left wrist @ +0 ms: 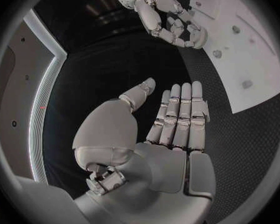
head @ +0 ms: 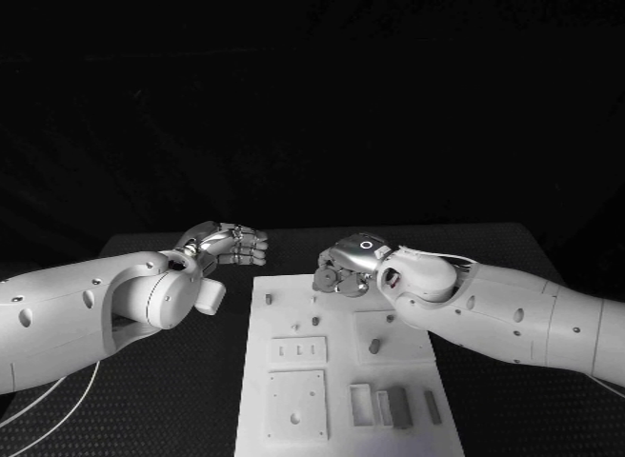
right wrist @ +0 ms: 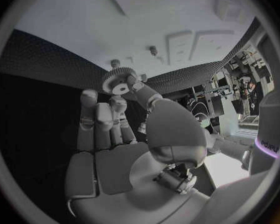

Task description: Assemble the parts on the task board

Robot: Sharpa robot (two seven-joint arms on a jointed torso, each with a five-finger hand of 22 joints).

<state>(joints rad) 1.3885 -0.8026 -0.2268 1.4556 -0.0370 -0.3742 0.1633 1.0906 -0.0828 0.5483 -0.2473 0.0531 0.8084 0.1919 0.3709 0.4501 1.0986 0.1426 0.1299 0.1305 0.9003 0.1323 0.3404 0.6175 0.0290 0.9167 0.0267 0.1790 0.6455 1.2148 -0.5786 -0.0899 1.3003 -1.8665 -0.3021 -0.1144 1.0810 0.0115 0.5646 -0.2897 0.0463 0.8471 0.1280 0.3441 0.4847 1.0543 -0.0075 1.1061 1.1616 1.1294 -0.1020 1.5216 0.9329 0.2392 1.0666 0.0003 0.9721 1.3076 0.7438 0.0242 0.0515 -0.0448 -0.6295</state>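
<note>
The right hand (head: 343,274) holds a small gear (right wrist: 118,81) between its thumb and a finger, over the far end of the task board (head: 292,295), near its far edge. In the right wrist view the toothed rim of the gear is clear, and two short pegs (right wrist: 153,50) stand on the board just beyond it. The left hand (head: 228,245) holds nothing; its fingers lie straight and close together, with the thumb apart, above the tabletop (head: 175,400) beside the far left corner of the board.

On the near half of the board lie two flat plates (head: 297,353), and at the near right corner some long blocks (head: 395,407) lie side by side. They seem not yet mounted. I judge that the task is in an early stage: the gear must yet go on a peg, and most parts are left.

On the robot's body, at the rim of the right wrist view, some letters show, but they are cut off and I cannot read them.
</note>
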